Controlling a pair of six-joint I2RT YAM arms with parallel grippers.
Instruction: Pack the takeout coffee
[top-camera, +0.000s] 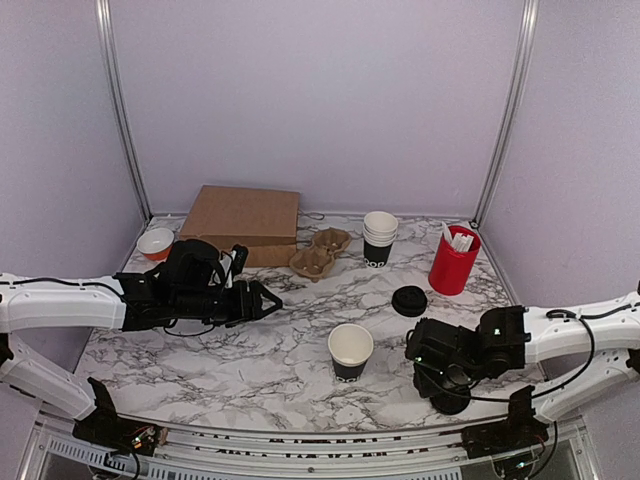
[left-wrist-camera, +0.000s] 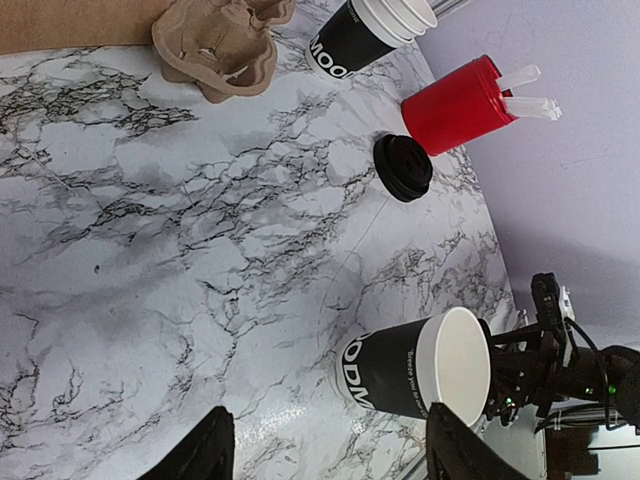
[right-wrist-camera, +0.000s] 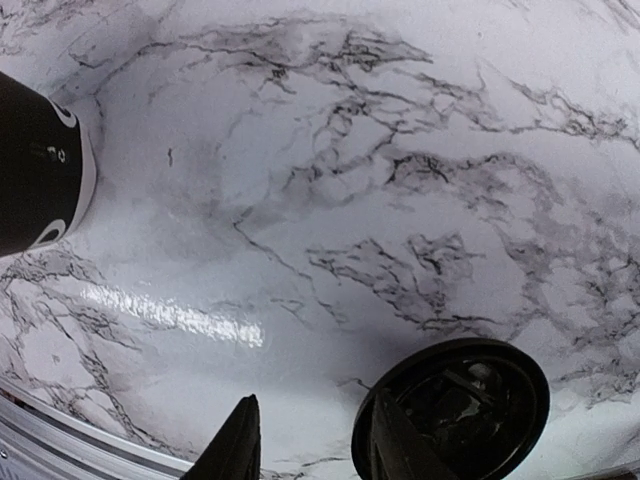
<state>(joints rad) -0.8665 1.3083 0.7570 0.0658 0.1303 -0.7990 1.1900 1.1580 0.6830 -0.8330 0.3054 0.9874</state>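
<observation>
Hovering the right tool (right-wrist-camera: 315, 420) half-open at the tabletop's (top-camera: 250, 370) near-right corner, 1 finger (right-wrist-camera: 392, 455) overlapping the black lid's (right-wrist-camera: 470, 400) rim, grip impossible to tell. Seeing the cup (top-camera: 350, 350) upright by the near edge's middle, directly left of it, farther from the empty, part-open left tool (top-camera: 268, 300).

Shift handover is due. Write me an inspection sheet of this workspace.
Surface: marble table, glossy, no spill seen.
Job's things: cup upright, uncovered; lid flat beyond it; second lid beside the right claw.
Clutter: cardboard box, pulp carrier, cup stack, red tub, small bowl, all along the back.
Claws: left claw open, empty; right claw open, empty.
Cables: black lead on left arm, another on right arm.
Surroundings: lilac walls, metal frame posts.
</observation>
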